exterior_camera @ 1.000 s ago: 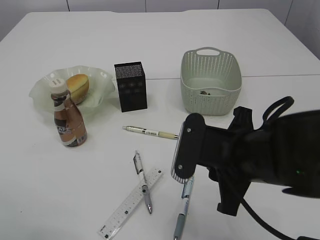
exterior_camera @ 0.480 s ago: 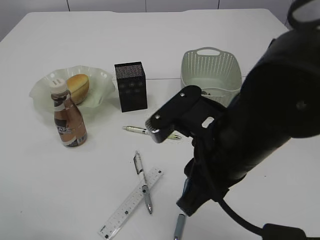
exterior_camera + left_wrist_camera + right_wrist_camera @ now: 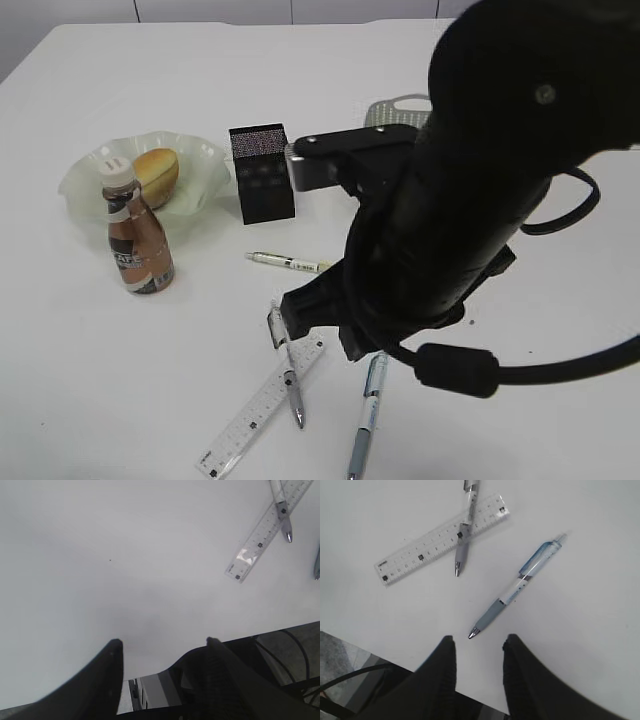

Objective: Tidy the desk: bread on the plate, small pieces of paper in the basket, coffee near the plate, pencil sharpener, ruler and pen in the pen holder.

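Your right tool [image 3: 477,655] hangs spread and empty just below the blue pen [image 3: 517,591] at frame centre, the ruler [image 3: 441,538] upper left, while your left tool [image 3: 162,652] gapes over bare counter [image 3: 125,555].

— What sits on the white counter [image 3: 90,380] toward its left edge?
— A frilled plate [image 3: 85,185] and, in front of it, an upright coffee bottle [image 3: 137,235], near each other.
— And mid-counter?
— A black pen holder [image 3: 262,172], a white pen [image 3: 288,263] lying flat, then toward the near edge a clear ruler [image 3: 255,412] with a grey pen [image 3: 288,372] across it, and a blue pen [image 3: 366,418] beside them
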Tool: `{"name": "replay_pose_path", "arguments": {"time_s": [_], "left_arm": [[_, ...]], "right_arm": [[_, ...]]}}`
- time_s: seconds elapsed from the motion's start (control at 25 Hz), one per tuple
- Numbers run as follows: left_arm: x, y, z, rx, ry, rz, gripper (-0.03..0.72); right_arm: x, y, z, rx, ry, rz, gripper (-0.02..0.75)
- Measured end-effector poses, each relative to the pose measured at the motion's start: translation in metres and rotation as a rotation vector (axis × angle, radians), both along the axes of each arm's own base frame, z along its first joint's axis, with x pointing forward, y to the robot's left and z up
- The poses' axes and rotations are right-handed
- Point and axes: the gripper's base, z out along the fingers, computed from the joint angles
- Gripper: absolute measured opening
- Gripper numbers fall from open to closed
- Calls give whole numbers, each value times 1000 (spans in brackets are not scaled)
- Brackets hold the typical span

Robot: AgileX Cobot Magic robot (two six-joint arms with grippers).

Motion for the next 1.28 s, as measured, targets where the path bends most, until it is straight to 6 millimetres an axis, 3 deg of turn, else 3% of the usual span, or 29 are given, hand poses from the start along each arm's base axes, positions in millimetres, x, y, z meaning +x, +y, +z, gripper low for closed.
{"name": "replay_pose_path", "arguments": {"time_s": [0.4,0.68,1.04,1.28], "left_arm": [[-1,-4,0,-29,4,-46,386],[-9,-24,-1,-28,9,-157,386],[-1,-40,-15,-27,50,-205,391],[14,-48,-27,-18,69,-244,450]], "right_arm": [[5,4,-1,9,56,-148,242],[18,1,4,24,67,-226,242],[50,-33,19,31,70,-383,245],[67,-65,19,18,96,-495,245]]}}
